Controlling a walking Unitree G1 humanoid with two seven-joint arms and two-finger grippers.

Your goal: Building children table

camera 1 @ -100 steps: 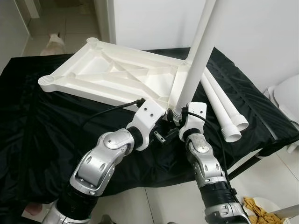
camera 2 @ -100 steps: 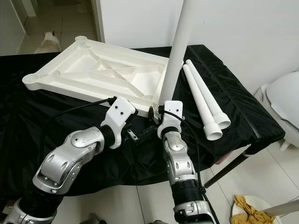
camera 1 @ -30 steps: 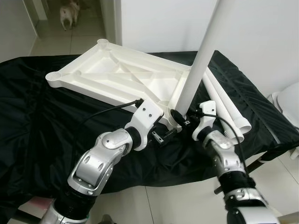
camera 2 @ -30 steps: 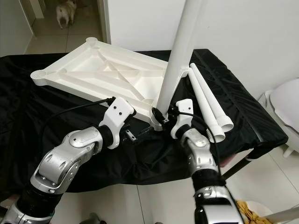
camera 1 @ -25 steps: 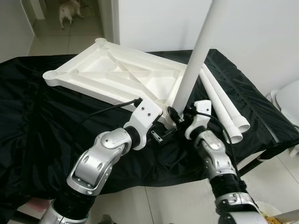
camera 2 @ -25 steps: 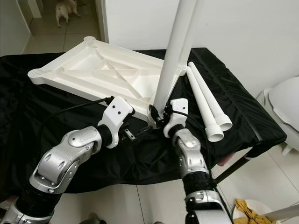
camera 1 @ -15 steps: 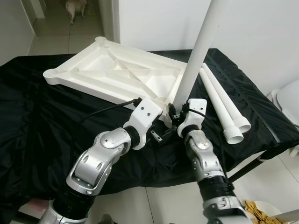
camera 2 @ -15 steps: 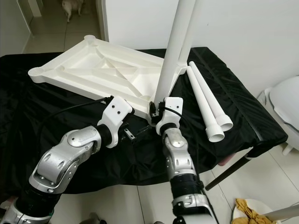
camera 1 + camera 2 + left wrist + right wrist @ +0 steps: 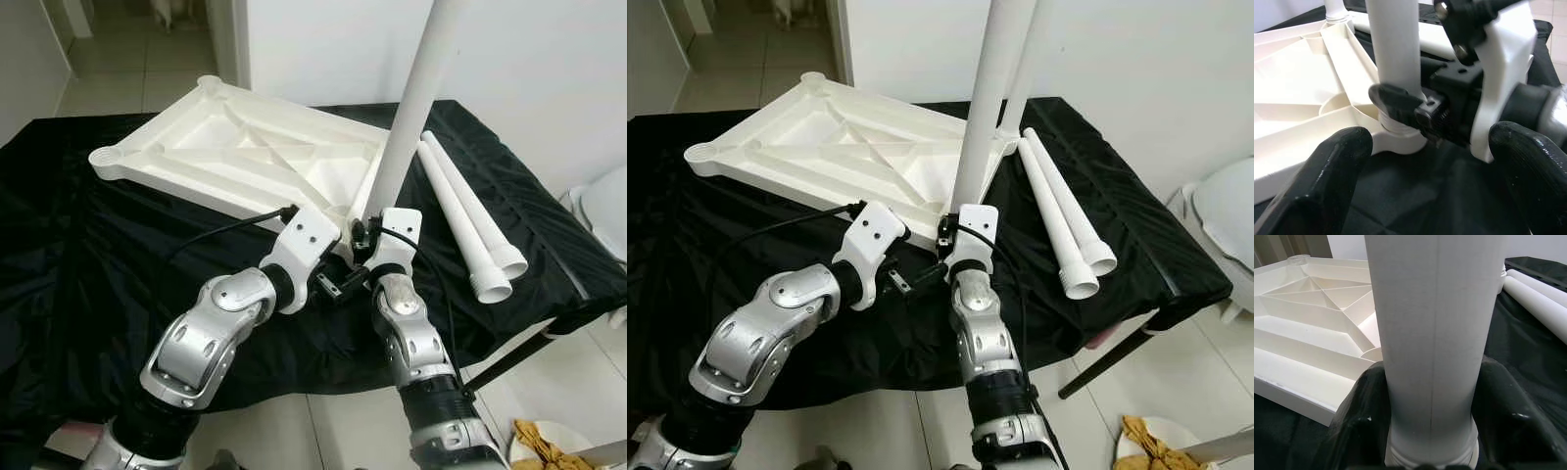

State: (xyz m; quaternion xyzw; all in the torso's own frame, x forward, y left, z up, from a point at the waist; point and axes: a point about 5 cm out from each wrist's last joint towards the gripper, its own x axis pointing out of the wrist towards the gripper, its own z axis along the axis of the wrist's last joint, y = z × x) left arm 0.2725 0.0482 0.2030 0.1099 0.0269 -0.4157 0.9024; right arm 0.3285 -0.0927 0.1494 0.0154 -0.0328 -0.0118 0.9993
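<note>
A white tabletop (image 9: 235, 157) lies upside down on the black cloth. A white table leg (image 9: 409, 108) stands upright in its near right corner socket. My right gripper (image 9: 363, 233) is shut on this leg just above the socket; its black fingers (image 9: 1364, 401) wrap both sides of the tube. My left gripper (image 9: 336, 286) is open beside the same corner, its fingertips (image 9: 1332, 176) spread wide and touching nothing. A second leg (image 9: 1021, 61) stands at the far right corner. Two loose legs (image 9: 472, 227) lie side by side on the cloth to the right.
The black cloth (image 9: 88, 255) covers the whole work table, whose front edge runs beneath my arms. A white rounded object (image 9: 605, 208) stands at the far right. A bowl with yellow cloth (image 9: 545, 446) sits on the tiled floor. A doorway opens at the back left.
My right forearm has swung leftward under the leg while its gripper stayed on the leg's base. The left gripper has held its place by the corner.
</note>
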